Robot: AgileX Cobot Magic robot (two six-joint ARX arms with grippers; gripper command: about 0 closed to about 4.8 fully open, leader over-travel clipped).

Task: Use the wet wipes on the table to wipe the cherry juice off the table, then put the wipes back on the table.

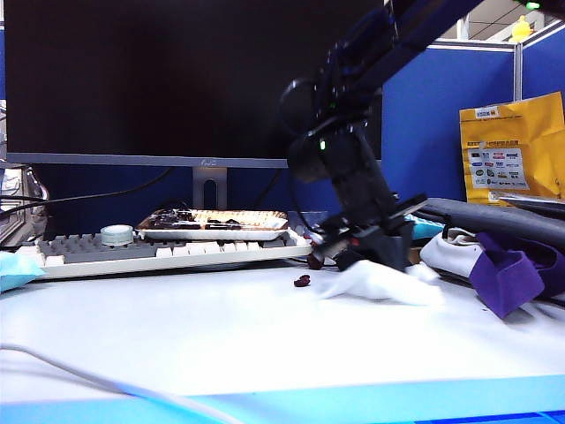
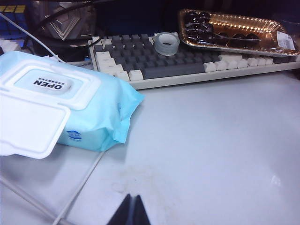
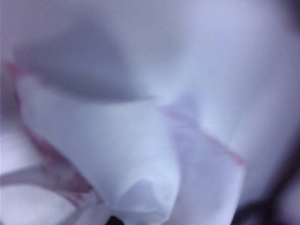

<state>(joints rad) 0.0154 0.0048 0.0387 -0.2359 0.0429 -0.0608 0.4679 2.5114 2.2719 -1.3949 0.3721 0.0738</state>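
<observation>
Wet wipe [image 1: 384,283]: soft thin white sheet, crumpled into a wedge on the white surface [image 1: 221,336], right of centre. Long axis runs left-right in ext. view; the flattened end trails toward the right, the bunched end sits under the right tool [image 1: 357,256]. In the right wrist view the wipe [image 3: 140,154] fills nearly the whole frame, blurred, w/ soft folds and faint pink-red streaks along the creases.

Right tool: dark, blocky, angled down from the upper left, tip pressed into the wipe's bunched end. Jaws are pinched tight on the wipe; the fingertips themselves are buried in the cloth.

Cherry juice [image 1: 303,281]: small dark purple-red bit on the surface just left of the wipe, not touching it as far as can be told.

Left tool [image 2: 131,213]: only the dark tips show at the near edge of the left wrist view, drawn together to a point, holding nothing, above bare surface.

Other stuff: light blue soft pack of wipes [image 2: 93,108] w/ white plastic flip lid standing open, far left. Grey/white keyboard [image 1: 168,250] further back, a translucent tape roll [image 2: 166,43] on it. Shiny foil tray [image 1: 216,223] w/ dark cherries behind. Purple cloth [image 1: 508,278] folded at right. Smooth matte surface, light blue front edge.
</observation>
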